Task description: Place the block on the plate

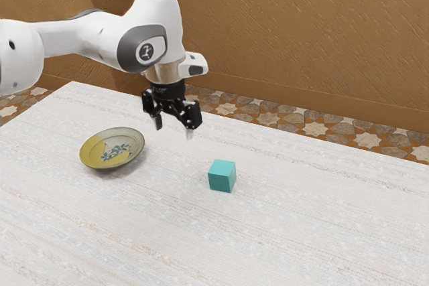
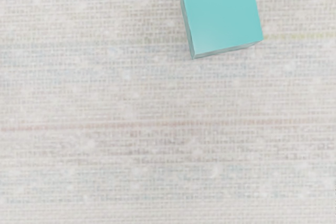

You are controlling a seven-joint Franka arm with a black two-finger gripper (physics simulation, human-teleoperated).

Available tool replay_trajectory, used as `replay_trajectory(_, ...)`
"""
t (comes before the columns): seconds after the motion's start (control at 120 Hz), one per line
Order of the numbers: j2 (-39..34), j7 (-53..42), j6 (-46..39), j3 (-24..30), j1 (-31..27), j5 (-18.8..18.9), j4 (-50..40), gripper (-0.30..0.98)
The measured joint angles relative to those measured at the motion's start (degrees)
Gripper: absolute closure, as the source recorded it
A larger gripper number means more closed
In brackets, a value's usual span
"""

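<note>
My gripper (image 1: pixel 173 129) hangs above the table in the exterior view, its two fingers spread apart with nothing between them. A teal block (image 1: pixel 222 176) rests on the table, lower than the gripper and toward the exterior view's right. In the wrist view the block (image 2: pixel 221 15) shows its top face and two narrow sides. The shallow yellow and grey plate (image 1: pixel 112 148), with a blue floral pattern, stands toward the exterior view's left, apart from the block and holding nothing.
A whitish striped cloth surface (image 1: pixel 295 226) covers the table. Its far edge runs along a patterned tile floor (image 1: pixel 268 118), with a brown textured wall (image 1: pixel 301 31) behind.
</note>
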State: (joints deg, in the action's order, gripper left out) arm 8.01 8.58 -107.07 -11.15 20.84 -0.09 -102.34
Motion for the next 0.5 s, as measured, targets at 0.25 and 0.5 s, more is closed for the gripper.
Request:
replay_trajectory(0.25,6.7,6.2,-5.6,0.0,1.6,-3.5,-0.2,0.0)
replay_trajectory(0.5,13.1,9.2,-10.5,0.0,3.1,-7.1,1.4,0.0)
